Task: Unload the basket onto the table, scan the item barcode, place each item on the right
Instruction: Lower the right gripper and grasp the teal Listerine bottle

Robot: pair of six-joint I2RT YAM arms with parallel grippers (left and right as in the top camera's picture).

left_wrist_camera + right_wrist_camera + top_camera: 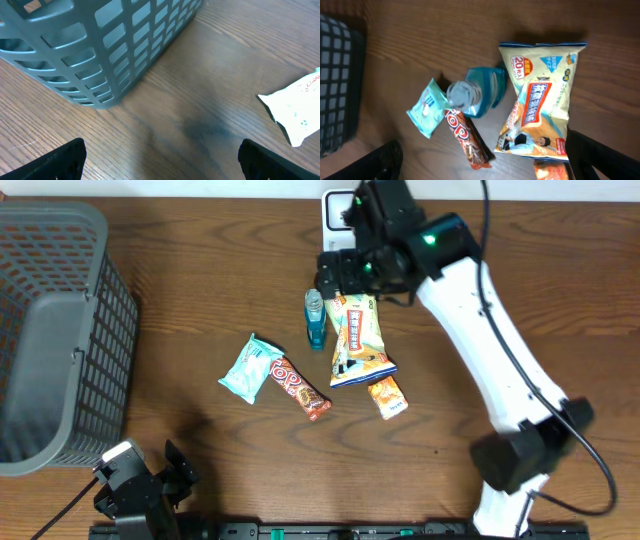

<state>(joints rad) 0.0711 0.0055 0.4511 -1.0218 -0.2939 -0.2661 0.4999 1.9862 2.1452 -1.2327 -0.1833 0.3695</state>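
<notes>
On the wooden table [200, 240], centre: five loose items in one cluster, none of them held.
- Blue bottle [316, 320], standing upright, cap on top, its side touching the snack bag.
- Snack bag [357, 340], cream and orange, printed face up, the largest piece.
- Orange packet [388, 396], small, at the near lower corner of the snack bag, partly under it.
- Red bar [300, 388], diagonal, just beside the teal packet.
- Teal packet [250, 368], leftmost of the group.

Far edge: white device [335, 215], partly hidden by the right arm.

Left side: grey basket [105, 350], slotted walls, well apart from the cluster.

Right gripper [495, 159]: fingers spread wide, holding nothing, hanging over the bottle and the far end of the snack bag; its wrist view looks straight down on them.

Left gripper [162, 162]: fingers spread wide, holding nothing, low at the near left corner beside the basket, over bare wood.
</notes>
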